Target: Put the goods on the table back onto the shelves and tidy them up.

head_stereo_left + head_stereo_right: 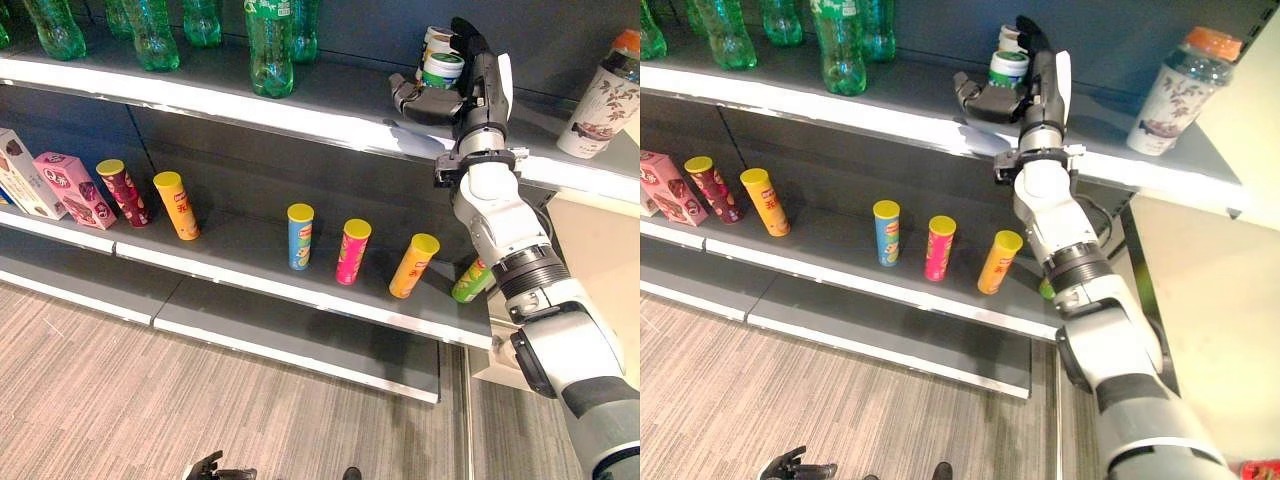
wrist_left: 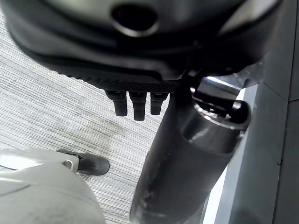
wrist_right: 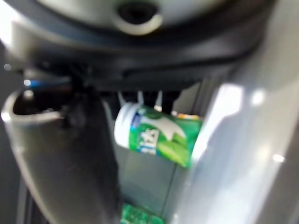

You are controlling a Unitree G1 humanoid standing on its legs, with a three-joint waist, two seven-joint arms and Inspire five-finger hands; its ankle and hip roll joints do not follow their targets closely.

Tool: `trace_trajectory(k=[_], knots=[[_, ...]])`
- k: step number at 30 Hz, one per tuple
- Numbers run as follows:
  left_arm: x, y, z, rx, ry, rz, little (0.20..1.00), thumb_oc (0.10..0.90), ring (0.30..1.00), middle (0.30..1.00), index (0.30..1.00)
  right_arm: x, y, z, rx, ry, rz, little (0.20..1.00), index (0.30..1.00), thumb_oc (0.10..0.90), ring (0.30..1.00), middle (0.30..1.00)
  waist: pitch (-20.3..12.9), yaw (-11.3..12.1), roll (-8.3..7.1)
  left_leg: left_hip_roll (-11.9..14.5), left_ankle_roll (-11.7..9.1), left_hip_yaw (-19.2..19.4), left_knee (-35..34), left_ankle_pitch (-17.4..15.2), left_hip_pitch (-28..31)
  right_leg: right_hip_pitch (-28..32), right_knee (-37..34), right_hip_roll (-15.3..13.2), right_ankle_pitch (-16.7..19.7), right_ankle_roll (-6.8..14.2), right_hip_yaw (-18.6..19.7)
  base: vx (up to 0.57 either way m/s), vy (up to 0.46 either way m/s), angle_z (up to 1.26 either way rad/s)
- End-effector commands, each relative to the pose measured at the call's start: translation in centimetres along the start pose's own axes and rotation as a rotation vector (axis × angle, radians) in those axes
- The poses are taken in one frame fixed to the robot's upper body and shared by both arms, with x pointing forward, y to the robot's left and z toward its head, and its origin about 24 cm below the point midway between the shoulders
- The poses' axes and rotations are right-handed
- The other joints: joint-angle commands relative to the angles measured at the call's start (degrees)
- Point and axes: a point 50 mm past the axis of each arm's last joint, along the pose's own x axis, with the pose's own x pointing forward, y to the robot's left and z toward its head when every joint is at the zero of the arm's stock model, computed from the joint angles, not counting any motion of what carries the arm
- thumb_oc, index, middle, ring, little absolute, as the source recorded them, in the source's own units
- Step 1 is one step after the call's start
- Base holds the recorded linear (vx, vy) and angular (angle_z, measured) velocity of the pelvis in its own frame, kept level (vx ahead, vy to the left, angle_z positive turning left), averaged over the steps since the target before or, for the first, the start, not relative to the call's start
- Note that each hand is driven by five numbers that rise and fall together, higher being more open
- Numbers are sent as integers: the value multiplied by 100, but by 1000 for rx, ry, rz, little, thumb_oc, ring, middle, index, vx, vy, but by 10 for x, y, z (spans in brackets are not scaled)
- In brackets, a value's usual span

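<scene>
On the top shelf (image 1: 300, 112) stands a small green-and-white jar (image 1: 442, 69) with a white lid, and a second such jar (image 1: 437, 38) stands right behind it. My right hand (image 1: 478, 75) is raised beside them, open. Its fingers stand straight up along the jar's right side and its thumb (image 1: 412, 98) reaches out in front of the jar's base. In the right wrist view the green jar (image 3: 156, 135) shows just past the fingers. My left hand (image 1: 207, 466) hangs low over the floor with relaxed fingers (image 2: 133, 105) and holds nothing.
Green bottles (image 1: 272, 45) line the top shelf's left part and a tea bottle (image 1: 606, 100) stands at its right end. The middle shelf carries a pink box (image 1: 73, 188) and several snack tubes, among them yellow (image 1: 178, 205), blue (image 1: 299, 236) and pink (image 1: 352, 250) ones.
</scene>
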Motion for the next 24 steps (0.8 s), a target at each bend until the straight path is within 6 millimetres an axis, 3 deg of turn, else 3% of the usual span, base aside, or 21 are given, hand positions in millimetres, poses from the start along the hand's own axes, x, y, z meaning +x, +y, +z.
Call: trace_trajectory(k=[1,4,9,13,17,18,24], knots=[[5,17,16,58,-34,67,900,800,900,900,900,6,-2,61,-38,-272,-21,900,900,800,900,900,-148,35,-417,147,-393,341,8,-236,-211,676,110,-785,-646,923,-101,0,0,0],[5,18,16,61,-35,68,900,800,900,900,900,5,-7,71,-80,-323,-39,900,900,800,900,900,-153,17,-416,142,-388,349,8,-241,-216,671,113,-787,-646,929,-86,0,0,0],[6,19,23,69,-60,75,900,800,900,900,900,-1,-24,111,-166,-515,-112,900,900,800,900,900,-190,-44,-396,157,-383,375,8,-261,-206,652,98,-785,-649,938,-60,0,0,0],[6,20,24,71,-63,75,900,800,900,900,900,-3,-31,123,-170,-566,-139,900,900,800,900,900,-207,-61,-400,162,-382,390,8,-270,-188,656,94,-779,-647,942,-39,0,0,0],[5,22,24,81,-66,68,900,800,900,900,900,-14,-47,143,-170,-669,-152,900,900,800,900,900,-240,-124,-395,166,-385,402,8,-279,-179,642,88,-779,-634,956,-5,-2,8,-2],[5,23,26,91,-77,62,900,800,900,900,900,-23,-62,161,-215,-756,-152,900,900,800,900,900,-277,-212,-400,169,-386,434,8,-296,-162,633,87,-778,-620,969,19,-10,31,-6],[5,23,31,102,-106,41,900,800,900,900,900,-36,-80,174,-259,-820,-79,900,900,800,900,900,-309,-364,-432,173,-389,518,8,-320,-141,588,95,-772,-581,998,106,-10,21,-8]])
